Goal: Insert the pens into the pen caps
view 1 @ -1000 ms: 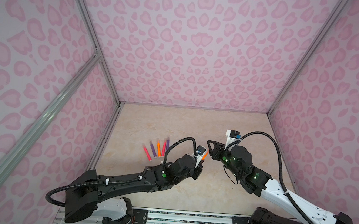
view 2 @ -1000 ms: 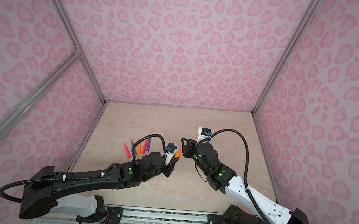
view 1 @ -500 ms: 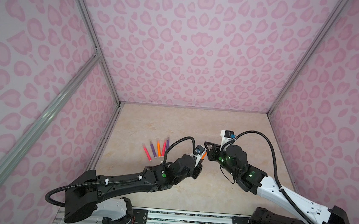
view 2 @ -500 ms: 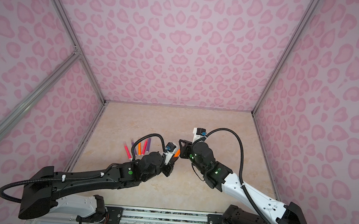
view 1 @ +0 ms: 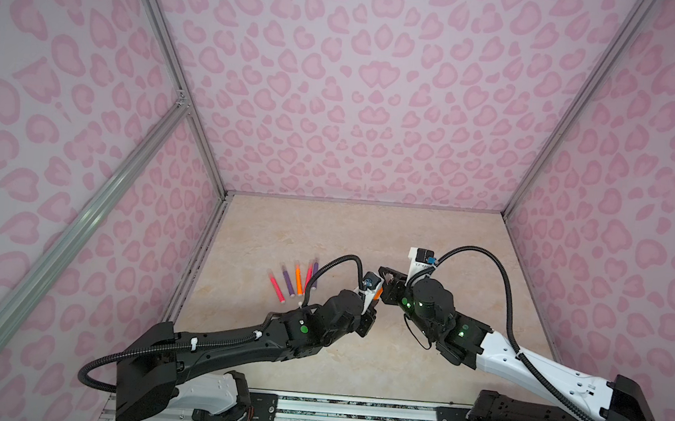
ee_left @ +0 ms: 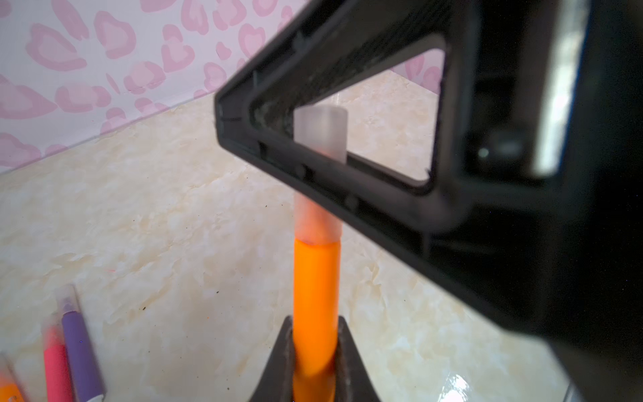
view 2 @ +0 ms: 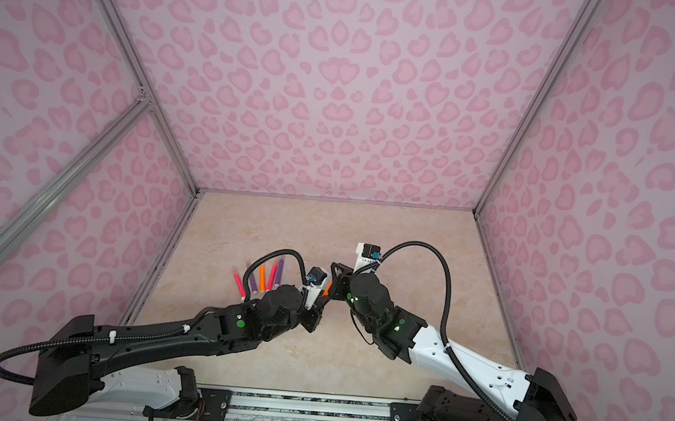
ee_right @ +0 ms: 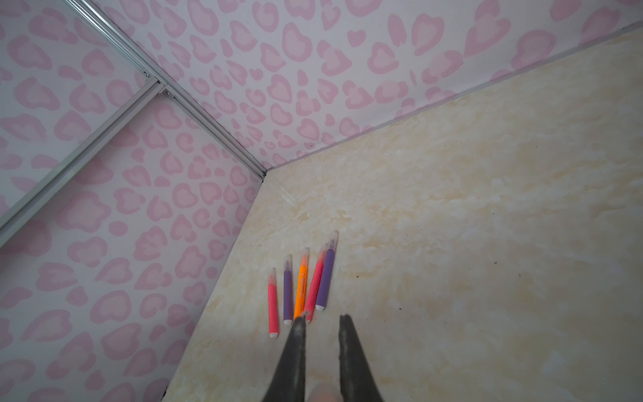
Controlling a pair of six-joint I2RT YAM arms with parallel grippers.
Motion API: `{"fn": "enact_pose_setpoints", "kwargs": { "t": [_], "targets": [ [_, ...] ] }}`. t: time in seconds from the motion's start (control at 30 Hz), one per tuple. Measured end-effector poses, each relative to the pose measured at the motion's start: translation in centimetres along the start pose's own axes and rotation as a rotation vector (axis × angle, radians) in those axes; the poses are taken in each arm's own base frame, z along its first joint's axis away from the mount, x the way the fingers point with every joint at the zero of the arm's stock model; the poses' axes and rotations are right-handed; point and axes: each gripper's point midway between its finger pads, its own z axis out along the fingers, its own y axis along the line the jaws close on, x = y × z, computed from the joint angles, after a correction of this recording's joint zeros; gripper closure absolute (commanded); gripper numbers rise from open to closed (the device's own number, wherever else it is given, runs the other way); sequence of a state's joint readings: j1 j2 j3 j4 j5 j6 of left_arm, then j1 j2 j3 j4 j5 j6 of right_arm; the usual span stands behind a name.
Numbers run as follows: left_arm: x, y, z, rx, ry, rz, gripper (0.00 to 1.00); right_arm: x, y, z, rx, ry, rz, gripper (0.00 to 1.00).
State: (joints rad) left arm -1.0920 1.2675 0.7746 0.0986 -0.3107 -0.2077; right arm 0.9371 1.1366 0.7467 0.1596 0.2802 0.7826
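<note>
Seating clear pen cap (ee_left: 322, 132) over tip of orange pen (ee_left: 316, 278), mid-air above table (ee_left: 156, 209) | pinching pen with left hand (ee_left: 315, 334), cap with right hand (ee_right: 323, 316) | keep both in line, press straight home, no sideways bending

You see the bench (view 1: 366, 239) as a smooth, beige marbled sheet with a soft sheen, glaring bright in one patch near the left claw (ee_left: 315, 330); the walls (view 1: 358, 96) look matt and flat, with a printed pattern; the frame rails (view 1: 77, 213) are bare brushed metal; the orange pen (ee_left: 316, 285) has a smooth satin plastic barrel; the cap (ee_left: 322, 132) is frosted, translucent plastic; the right claw (ee_right: 322, 322) is matt black plastic, its fingers (ee_right: 295, 355) dull grey and scuffed; the lying pens (ee_right: 302, 289) look matt too; the arm hoses (view 1: 474, 249) are ribbed black plastic.
</note>
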Motion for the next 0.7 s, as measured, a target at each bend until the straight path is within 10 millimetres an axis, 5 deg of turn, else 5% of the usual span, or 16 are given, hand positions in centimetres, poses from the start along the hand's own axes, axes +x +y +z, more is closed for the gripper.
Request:
{"fn": "enact_pose_setpoints", "kwargs": {
  "t": [0.7],
  "targets": [
    [3.8,1.1,-0.1,0.0,0.136,0.013,0.97,4.4,0.0,0.8,0.027,-0.021,-0.011,1.0]
  ]
}}
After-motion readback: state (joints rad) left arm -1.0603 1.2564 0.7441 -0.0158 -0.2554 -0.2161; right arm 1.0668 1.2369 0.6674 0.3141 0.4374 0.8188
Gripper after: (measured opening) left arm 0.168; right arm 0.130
